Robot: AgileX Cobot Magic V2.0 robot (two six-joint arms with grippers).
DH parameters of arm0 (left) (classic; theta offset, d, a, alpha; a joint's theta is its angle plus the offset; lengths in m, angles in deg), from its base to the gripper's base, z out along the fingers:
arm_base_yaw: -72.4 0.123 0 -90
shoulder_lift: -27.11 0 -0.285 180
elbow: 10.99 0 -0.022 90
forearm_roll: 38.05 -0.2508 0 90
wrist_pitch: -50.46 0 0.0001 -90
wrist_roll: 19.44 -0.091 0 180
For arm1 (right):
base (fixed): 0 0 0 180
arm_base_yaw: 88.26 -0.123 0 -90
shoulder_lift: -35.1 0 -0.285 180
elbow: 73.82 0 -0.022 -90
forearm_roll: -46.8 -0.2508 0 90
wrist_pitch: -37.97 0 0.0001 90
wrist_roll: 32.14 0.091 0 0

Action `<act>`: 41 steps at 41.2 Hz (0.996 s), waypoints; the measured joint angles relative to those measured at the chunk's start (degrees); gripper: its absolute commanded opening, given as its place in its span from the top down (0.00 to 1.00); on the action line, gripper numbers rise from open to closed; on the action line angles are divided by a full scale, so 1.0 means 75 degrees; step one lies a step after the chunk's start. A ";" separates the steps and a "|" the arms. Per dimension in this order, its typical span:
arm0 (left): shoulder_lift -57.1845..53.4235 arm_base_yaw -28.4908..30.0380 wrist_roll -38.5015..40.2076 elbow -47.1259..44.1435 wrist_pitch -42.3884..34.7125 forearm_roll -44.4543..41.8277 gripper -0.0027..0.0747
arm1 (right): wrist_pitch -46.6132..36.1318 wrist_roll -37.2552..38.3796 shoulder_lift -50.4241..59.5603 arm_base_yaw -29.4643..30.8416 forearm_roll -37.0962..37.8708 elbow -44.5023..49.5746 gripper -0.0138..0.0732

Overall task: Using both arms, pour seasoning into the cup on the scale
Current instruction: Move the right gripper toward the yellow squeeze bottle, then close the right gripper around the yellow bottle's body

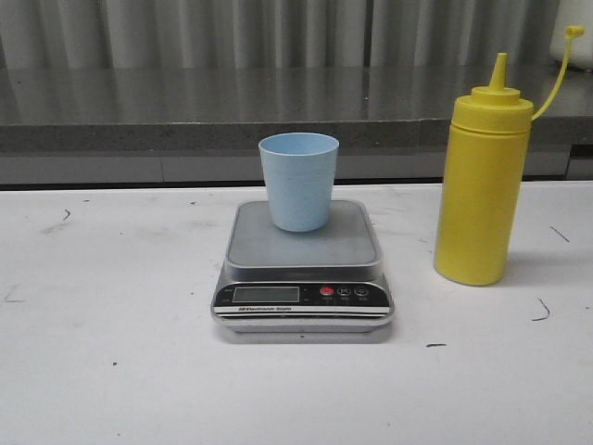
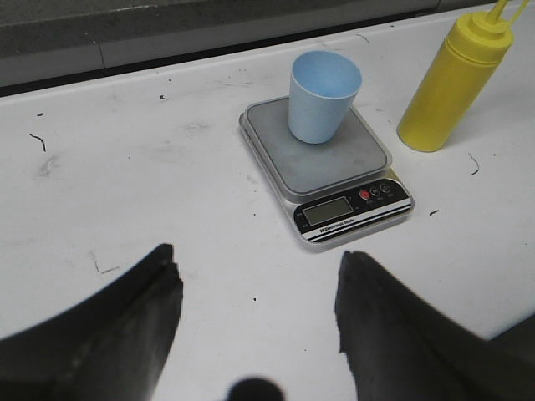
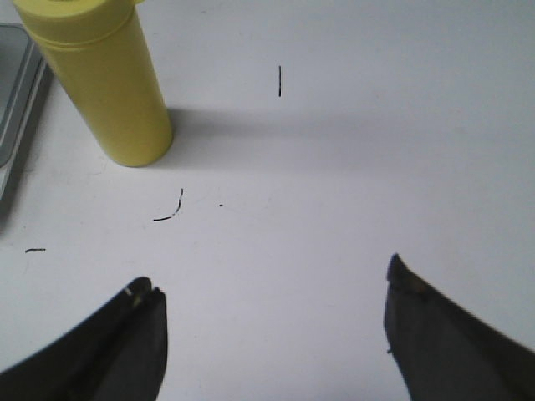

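— Front view first: where's everything?
— Cup (image 1: 298, 180) upright on the scale (image 1: 303, 269); bottle (image 1: 481, 188) standing on the counter (image 1: 111, 371) to its right.
— And the arms?
— Left pincer (image 2: 255, 288) partly open, empty, above bare counter, facing the scale. Right pincer (image 3: 272, 313) likewise open, apparently hovering near the bottle.

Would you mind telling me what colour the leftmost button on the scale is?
Red; the button on the scale shows best in the front view.
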 measured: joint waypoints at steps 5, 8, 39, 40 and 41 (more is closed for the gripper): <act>0.0000 0.0000 0.0000 0.0000 0.0000 0.0000 0.44 | 0.0225 -0.0389 -0.0069 -0.0627 -0.0012 -0.0075 0.19; 0.0000 0.0000 0.0000 0.0000 0.0000 0.0000 0.44 | 0.0337 -0.0507 -0.0129 -0.1130 -0.0012 -0.0176 0.19; 0.0000 0.0000 0.0000 0.0000 0.0000 0.0013 0.44 | -0.4419 -0.0398 -0.2019 -0.2354 -0.1283 0.1823 0.09; 0.0000 0.0000 0.0000 0.0000 0.0000 0.0013 0.44 | -0.4764 -0.0398 -0.2019 -0.2354 -0.1283 0.1900 0.08; 0.0000 0.0000 0.0000 0.0000 0.0000 0.0013 0.44 | -0.5015 -0.0398 -0.2024 -0.2354 -0.1283 0.2037 0.08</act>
